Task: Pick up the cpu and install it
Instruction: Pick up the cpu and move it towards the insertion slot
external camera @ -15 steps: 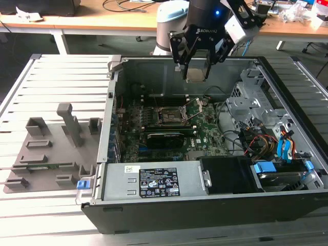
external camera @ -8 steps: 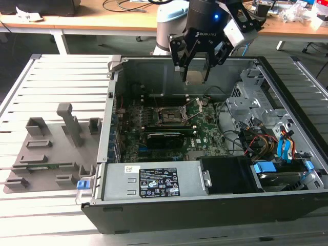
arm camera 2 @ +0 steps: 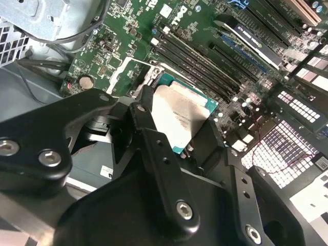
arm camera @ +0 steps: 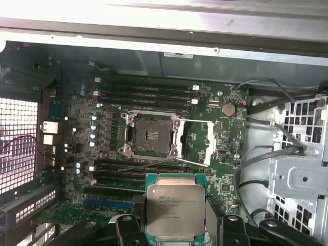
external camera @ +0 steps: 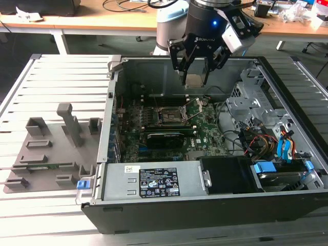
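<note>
CPU (external camera: 195, 79) hangs in the air, pinched by two opposite edges between the black fingers of the claw (external camera: 195, 82), which is closed narrowly onto it. In both wrist views the chip shows its silvery-grey top plate and thin green rim, with a finger (arm camera 2: 146, 113) on one side and its partner against the far edge. In the first wrist view the CPU (arm camera: 175, 212) sits flat between the fingertips of the claw (arm camera: 177, 229), clear of everything below it.

Under the claw lies the green motherboard (external camera: 154, 138) inside an open computer case (external camera: 205, 210). The black socket (arm camera: 152, 134) on the board is bare, with its metal frame (arm camera: 200, 143) swung open to one side. The chip is well above the socket and not seated in it. In the exterior view it hangs beyond the socket (external camera: 171, 115), against the case's far wall. Rows of dark memory slots (arm camera: 143, 92) run on both sides of the socket, and a coin battery (arm camera: 228, 108) sits near the board's edge.

At the exterior view's right the case holds a grey metal drive cage (external camera: 251, 102) and blue cables (external camera: 282, 143). A labelled grey power supply (external camera: 154, 182) lies along the case's near side. The case rests on a slatted metal worktop (external camera: 51, 72). A grey plastic fixture (external camera: 51, 148) with blocks and posts stands on it at the exterior view's left.
</note>
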Controlling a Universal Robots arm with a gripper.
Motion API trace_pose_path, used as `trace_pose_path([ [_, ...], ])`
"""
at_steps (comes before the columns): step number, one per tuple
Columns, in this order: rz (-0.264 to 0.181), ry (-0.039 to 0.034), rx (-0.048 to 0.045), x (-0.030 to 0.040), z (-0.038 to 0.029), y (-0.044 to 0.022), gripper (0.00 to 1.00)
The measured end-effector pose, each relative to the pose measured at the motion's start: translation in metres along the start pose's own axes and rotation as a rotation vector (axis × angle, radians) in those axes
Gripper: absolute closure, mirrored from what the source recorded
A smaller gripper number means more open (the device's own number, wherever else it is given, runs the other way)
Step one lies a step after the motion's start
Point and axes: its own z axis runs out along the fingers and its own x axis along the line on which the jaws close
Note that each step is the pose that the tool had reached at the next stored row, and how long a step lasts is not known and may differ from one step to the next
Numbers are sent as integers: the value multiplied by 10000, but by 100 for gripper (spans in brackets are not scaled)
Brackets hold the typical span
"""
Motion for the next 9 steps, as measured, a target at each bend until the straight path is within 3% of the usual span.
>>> trace_pose_path([
  [2,2,1,3,12,73,35,45],
  [9,1,0,5,99,138,109,45],
])
